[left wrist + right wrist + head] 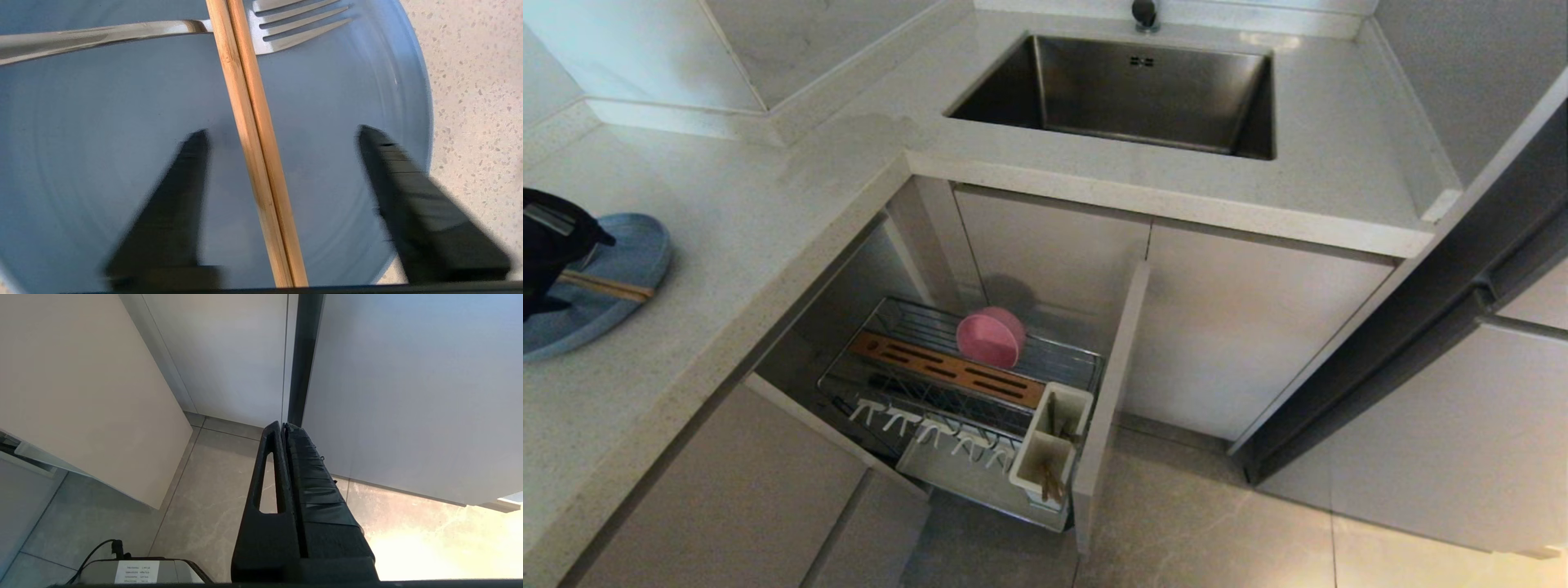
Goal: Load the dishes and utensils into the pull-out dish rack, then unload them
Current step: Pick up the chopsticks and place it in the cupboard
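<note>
The left gripper (282, 134) hangs over the plate (621, 269), which lies on the table (768, 245) at the far left of the scene. Its fingers (392, 171) are spread, one on each side of the chopsticks (255, 143), and neither touches them; nothing is grasped. The chopsticks lie side by side, touching along their length, flat across the plate. One end passes over a fork (163, 30) that also lies on the plate, with its tines to one side of the chopsticks and its handle to the other. In the head view the arm covers the left part of the plate, and a short length of the chopsticks shows beside it.

The rack (964, 392) stands pulled out of the lower cabinet, below the table edge and to the right of the plate. The bowl (990, 336) stands on edge in the wire section at the far side of the rack, just behind the wooden strip (947, 369). White prongs (931, 429) line the near side. The utensil cups (1052, 445) sit at the right end, against the front panel (1111, 392); thin wooden sticks show inside them.

The sink (1127, 90) is set into the table beyond the rack.

The right gripper (282, 426) is clenched, fingers pressed together with nothing between them. It points level, toward the cabinet doors and the fridge beside them.
</note>
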Robot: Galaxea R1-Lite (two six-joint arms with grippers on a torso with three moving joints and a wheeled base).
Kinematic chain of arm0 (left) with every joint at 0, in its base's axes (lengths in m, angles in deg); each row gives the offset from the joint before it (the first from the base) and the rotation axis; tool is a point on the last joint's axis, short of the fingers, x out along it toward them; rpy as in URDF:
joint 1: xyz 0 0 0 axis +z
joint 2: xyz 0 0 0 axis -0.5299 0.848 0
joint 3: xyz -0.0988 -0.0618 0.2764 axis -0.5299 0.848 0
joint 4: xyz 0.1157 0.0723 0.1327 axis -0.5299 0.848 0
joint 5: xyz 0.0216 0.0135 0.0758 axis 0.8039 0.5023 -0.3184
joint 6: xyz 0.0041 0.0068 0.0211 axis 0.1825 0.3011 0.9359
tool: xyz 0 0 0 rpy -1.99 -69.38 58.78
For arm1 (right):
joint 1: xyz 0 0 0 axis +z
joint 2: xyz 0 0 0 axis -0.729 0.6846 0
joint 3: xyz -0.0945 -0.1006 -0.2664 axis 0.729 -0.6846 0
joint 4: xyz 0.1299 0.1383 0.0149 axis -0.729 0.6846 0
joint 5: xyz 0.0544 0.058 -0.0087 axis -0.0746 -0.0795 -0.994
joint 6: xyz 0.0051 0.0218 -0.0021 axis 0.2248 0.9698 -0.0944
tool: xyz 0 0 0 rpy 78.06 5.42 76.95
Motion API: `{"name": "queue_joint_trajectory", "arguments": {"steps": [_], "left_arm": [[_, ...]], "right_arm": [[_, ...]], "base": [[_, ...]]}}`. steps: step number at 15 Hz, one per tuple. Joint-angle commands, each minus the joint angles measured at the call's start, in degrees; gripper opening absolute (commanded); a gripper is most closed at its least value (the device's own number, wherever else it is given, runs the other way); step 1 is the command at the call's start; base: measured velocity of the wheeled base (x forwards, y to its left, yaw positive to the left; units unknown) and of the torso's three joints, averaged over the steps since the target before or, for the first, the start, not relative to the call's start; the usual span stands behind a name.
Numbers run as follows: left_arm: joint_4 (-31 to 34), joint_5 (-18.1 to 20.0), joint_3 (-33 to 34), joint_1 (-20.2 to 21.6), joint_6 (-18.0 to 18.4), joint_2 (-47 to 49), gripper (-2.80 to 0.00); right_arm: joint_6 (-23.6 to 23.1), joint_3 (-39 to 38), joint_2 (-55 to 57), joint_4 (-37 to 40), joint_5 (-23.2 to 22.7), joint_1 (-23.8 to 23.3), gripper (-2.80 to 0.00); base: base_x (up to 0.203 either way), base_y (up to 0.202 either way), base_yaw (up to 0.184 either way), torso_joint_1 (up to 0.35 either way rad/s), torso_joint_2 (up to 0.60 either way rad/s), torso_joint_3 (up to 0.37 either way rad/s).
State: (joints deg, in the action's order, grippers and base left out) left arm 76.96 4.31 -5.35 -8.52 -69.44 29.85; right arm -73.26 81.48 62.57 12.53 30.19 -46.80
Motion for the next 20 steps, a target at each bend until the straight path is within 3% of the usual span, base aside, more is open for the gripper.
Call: {"name": "queue_joint_trajectory", "arguments": {"steps": [1, 14, 20], "left_arm": [[0.17, -0.02, -0.01, -0.01, -0.26, 0.13, -2.80], [0.16, -0.02, 0.68, 0.09, -0.26, -0.69, -2.80], [0.17, 0.29, -0.49, 1.04, 0.14, -8.25, -2.80]], "right_arm": [[0.01, 0.00, -0.04, -0.01, -0.01, 0.00, -2.80], [0.01, 0.00, -0.04, -0.01, -0.01, 0.00, -2.80], [0.01, 0.00, -0.04, -0.01, -0.01, 0.00, -2.80]], "base": [[0.000, 0.000, 0.000, 0.000, 0.00, 0.000], [0.000, 0.000, 0.000, 0.000, 0.00, 0.000], [0.000, 0.000, 0.000, 0.000, 0.00, 0.000]]}}
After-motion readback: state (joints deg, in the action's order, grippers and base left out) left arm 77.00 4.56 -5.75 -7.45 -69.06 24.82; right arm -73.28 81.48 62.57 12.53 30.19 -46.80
